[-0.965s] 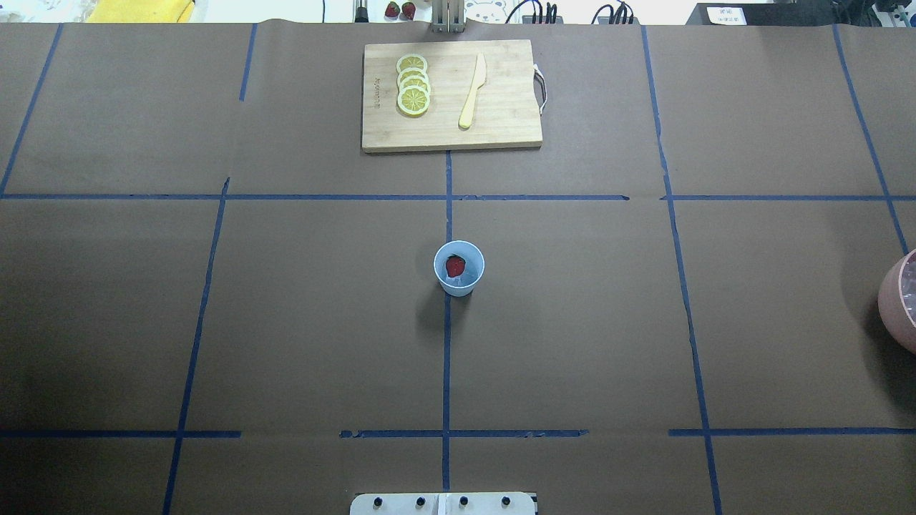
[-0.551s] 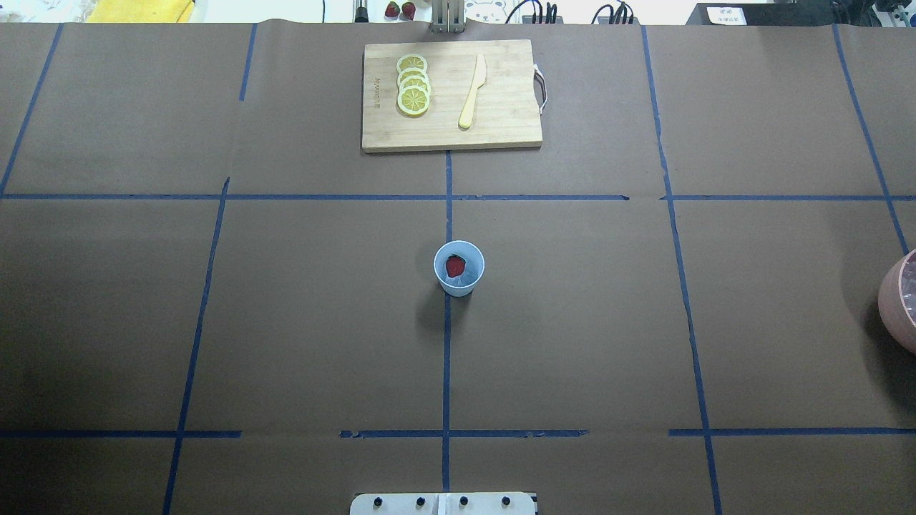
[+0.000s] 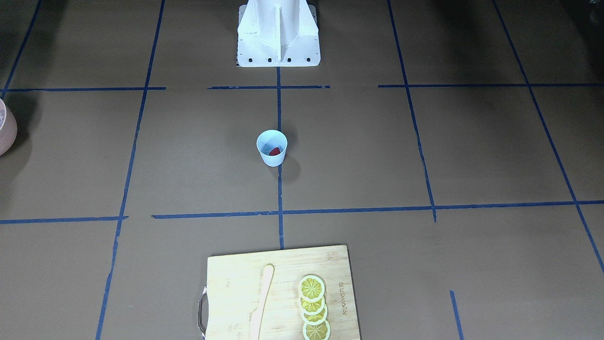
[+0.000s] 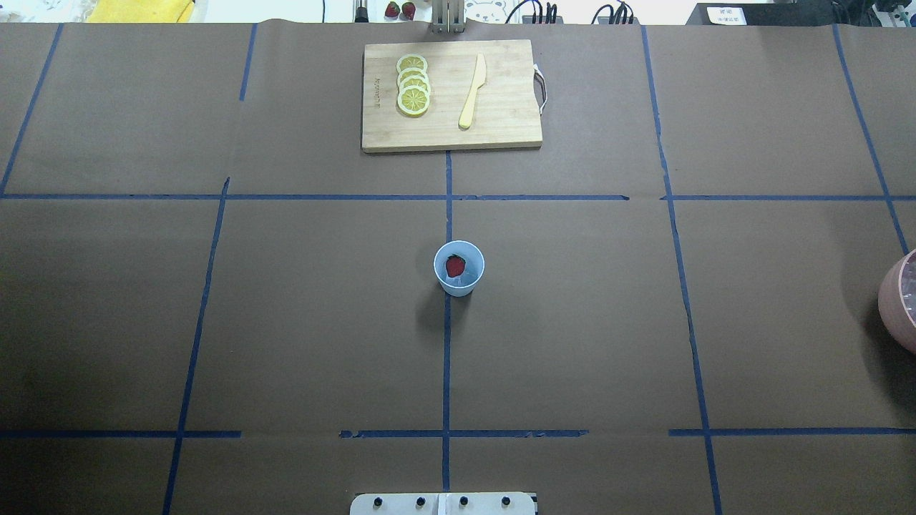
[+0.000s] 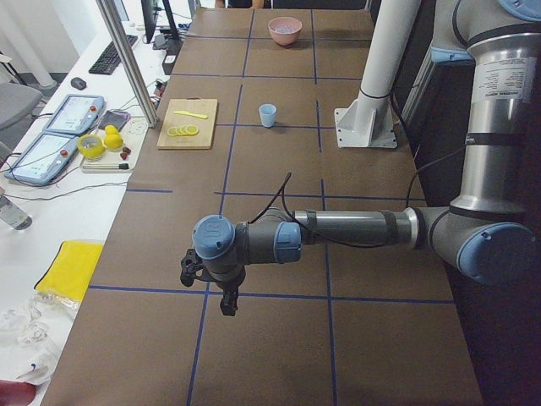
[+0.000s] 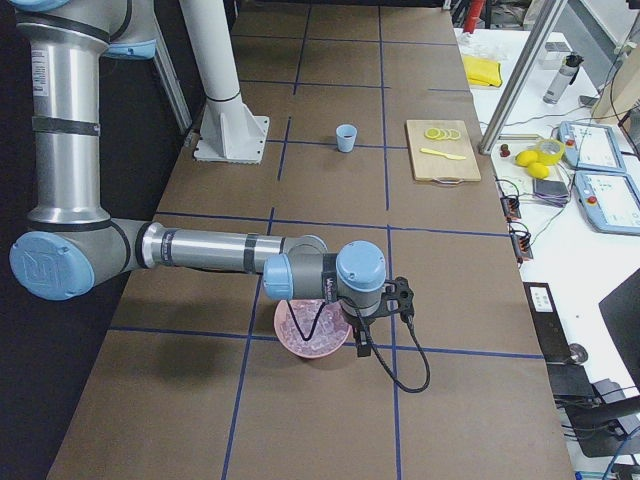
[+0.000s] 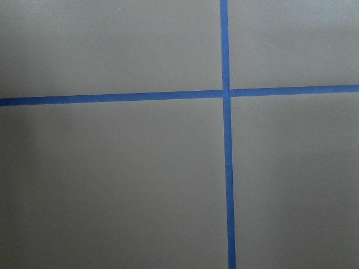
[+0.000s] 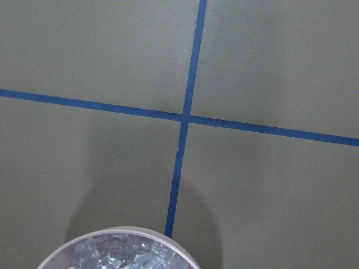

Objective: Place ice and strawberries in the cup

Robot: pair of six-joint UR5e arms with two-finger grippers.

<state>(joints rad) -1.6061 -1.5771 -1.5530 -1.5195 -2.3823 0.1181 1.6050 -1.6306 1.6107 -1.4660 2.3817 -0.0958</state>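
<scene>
Strawberry (image 4: 455,266) lies inside the cup (image 4: 459,287), which stands upright mid-table on a blue tape line (image 4: 446,357). Ice (image 8: 120,253) fills the pink bowl (image 4: 889,304) at the table's right end, with the right gripper (image 6: 358,345) hanging close by it. The left gripper (image 5: 226,304) hovers over bare table at the left end. Whether either pincer is wide or narrow cannot be told.

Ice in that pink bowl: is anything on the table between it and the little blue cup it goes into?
Nothing visible. The ice sits in the pink bowl far to the robot's right, the cup in the middle; between them lies only brown paper with blue tape lines. The cutting board lies off to the far side.
</scene>
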